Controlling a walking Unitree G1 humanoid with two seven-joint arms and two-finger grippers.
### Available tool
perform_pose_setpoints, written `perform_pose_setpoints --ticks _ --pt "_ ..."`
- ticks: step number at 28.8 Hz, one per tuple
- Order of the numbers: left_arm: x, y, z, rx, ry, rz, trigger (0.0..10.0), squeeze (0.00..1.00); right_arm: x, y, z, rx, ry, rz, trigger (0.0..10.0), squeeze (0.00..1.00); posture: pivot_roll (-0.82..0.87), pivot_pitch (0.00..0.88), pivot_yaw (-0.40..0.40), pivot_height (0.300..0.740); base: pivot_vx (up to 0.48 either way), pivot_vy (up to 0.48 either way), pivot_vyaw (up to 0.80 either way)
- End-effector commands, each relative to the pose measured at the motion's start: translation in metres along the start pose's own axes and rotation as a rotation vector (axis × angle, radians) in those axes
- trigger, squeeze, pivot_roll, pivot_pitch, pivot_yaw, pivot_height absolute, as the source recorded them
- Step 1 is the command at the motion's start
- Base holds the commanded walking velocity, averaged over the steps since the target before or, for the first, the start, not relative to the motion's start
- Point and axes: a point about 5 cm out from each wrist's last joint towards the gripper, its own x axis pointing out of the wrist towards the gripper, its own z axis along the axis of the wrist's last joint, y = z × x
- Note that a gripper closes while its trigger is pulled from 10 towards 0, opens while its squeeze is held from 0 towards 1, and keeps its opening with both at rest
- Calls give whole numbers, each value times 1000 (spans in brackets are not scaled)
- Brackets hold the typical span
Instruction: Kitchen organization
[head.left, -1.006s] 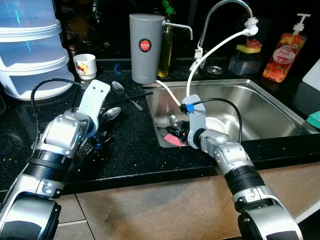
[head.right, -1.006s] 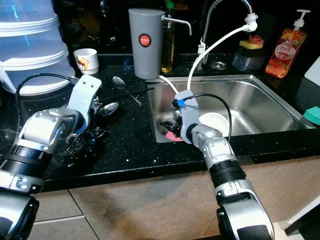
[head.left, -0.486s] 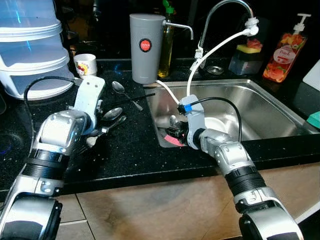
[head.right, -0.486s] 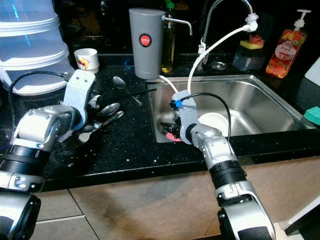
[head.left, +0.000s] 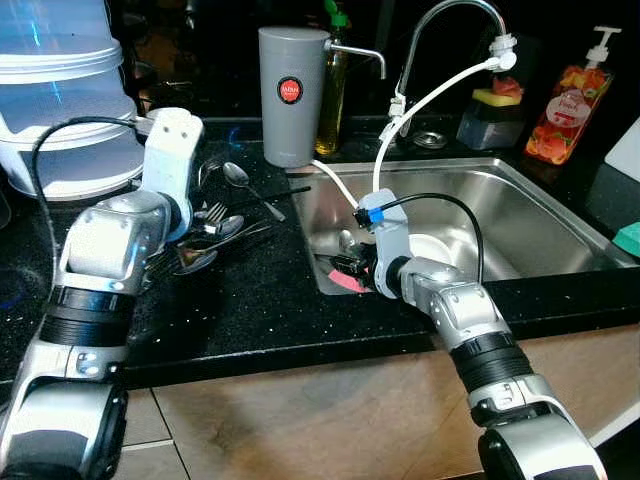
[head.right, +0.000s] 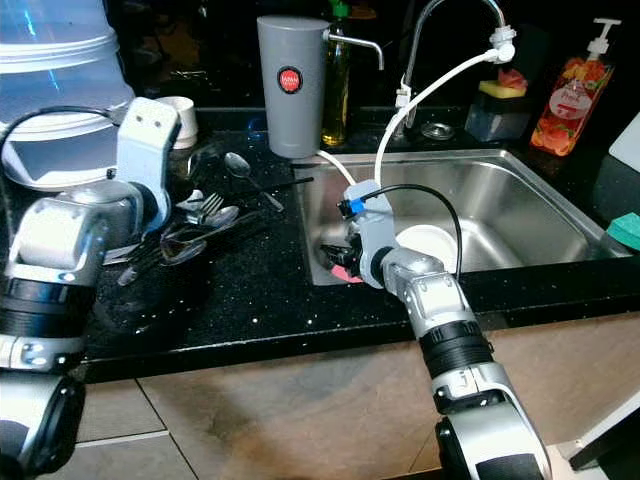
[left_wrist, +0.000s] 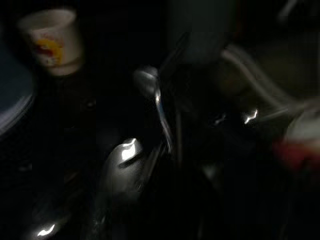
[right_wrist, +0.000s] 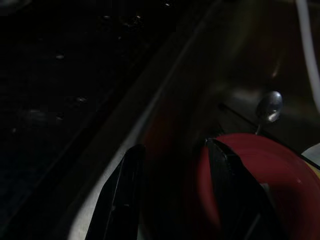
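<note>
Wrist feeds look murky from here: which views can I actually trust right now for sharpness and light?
Left wrist view: very dark and smeared, just the paper cup and glints off spoons. Right wrist view: dim, but the right pincer and red plate read clearly. Both eye views: sharp, well lit, some glare on the sink.

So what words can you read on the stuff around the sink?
Grey canister: round red label with white writing, too small to read.
Soap bottle: peach-coloured label with one cursive word, too blurred to read.
Small white cup: a red and yellow picture, no letters that can be read.
</note>
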Motion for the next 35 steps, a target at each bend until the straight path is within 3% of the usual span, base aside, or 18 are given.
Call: perform_pose_setpoints --ticks 1,4,5,11,15,18,26,27,28,30,31,32,34,35 --pt "-5 -3 24 -117 -168 -56 0 0 -1 1 -2 27 -2 3 10000 0 84 44 -7 740 0 0 0" --pt "-7 -1 25 -197 -225 -105 0 0 -1 2 -2 38 -4 10 10000 0 87 49 -5 740 0 0 0" --pt "-11 0 24 -281 -290 -183 0 0 -1 4 -2 52 -12 20 10000 0 88 54 -7 740 0 0 0" --pt "-23 -3 15 -489 -395 -416 0 0 1 10 9 131 -113 33 10000 0 90 57 -8 740 0 0 0" --pt "-25 -4 9 -505 -395 -451 0 0 1 9 14 157 -154 22 10000 0 88 59 -6 740 0 0 0" --pt "-21 2 -7 -488 -362 -381 0 0 -1 8 30 227 -269 -3 10000 0 88 59 -6 740 0 0 0" --pt "-20 5 -11 -494 -360 -359 0 0 -4 13 42 290 -359 50 10000 0 88 61 -5 740 0 0 0" --pt "-19 7 -13 -498 -359 -340 0 0 -5 22 49 342 -403 129 10000 745 85 61 -4 740 0 0 0" --pt "-19 8 -14 -499 -360 -329 0 0 -6 30 53 392 -427 198 10000 1000 85 61 -4 740 0 0 0" --pt "-18 8 -14 -501 -362 -324 0 0 -6 39 55 445 -440 259 10000 1000 84 61 -5 740 0 0 0" --pt "-17 8 -15 -502 -362 -323 0 0 -5 52 55 503 -445 328 10000 1000 86 61 -6 740 0 0 0" --pt "-17 8 -15 -502 -362 -323 0 0 -5 52 55 503 -445 328 10000 1000 86 61 -6 740 0 0 0" --pt "-16 8 -14 -504 -365 -321 0 0 -7 72 59 553 -469 419 10000 1000 86 61 -6 740 0 0 0" --pt "-16 8 -14 -504 -366 -322 0 0 -7 77 61 574 -480 447 10000 765 86 61 -6 740 0 0 0"
